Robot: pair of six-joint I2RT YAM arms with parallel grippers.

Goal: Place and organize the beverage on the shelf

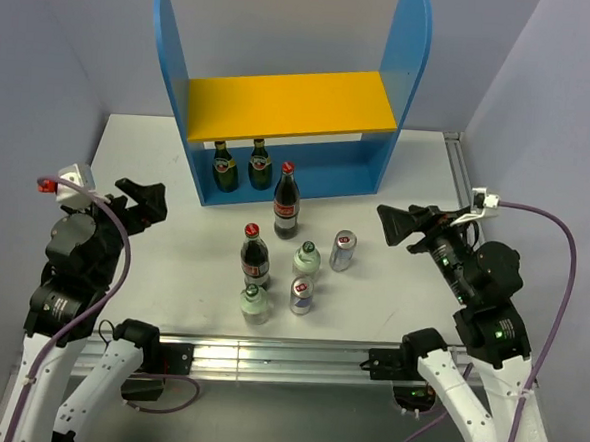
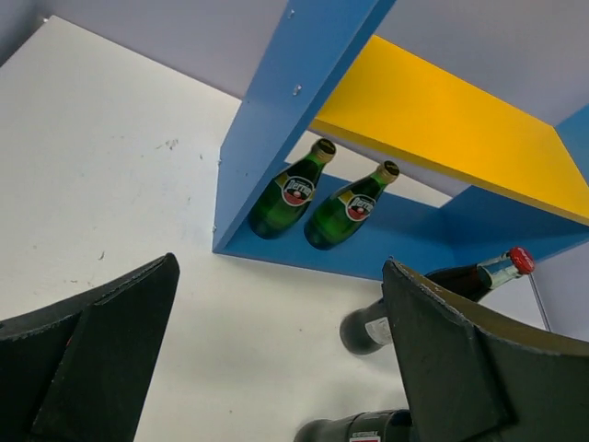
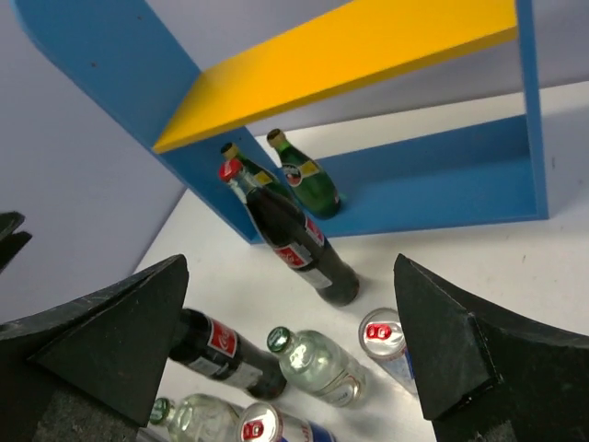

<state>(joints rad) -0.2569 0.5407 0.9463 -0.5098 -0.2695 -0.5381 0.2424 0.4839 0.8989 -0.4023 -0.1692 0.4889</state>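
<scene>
1. Table (image 1: 138,171): white, carrying all you see listed below.
2. Shelf (image 1: 169,63): stands at the far middle of the table. Yellow upper board, blue base beneath.
3. Left gripper (image 1: 156,204): over the table's left side, fingers wide apart, nothing between them.
4. Right gripper (image 1: 387,227): over the right side, fingers spread, holding nothing.
5. Cola bottles, two, red caps, upright: one (image 1: 286,202) just in front of the shelf base, one (image 1: 255,259) nearer you.
6. Green glass bottles, two (image 1: 224,167) (image 1: 260,165): side by side at the left end of the shelf base.
7. Clear bottles, two, green caps: one (image 1: 307,258) right of the nearer cola, one (image 1: 255,304) in front of it.
8. Cans, two, on the table: (image 1: 342,251), (image 1: 301,295).
</scene>
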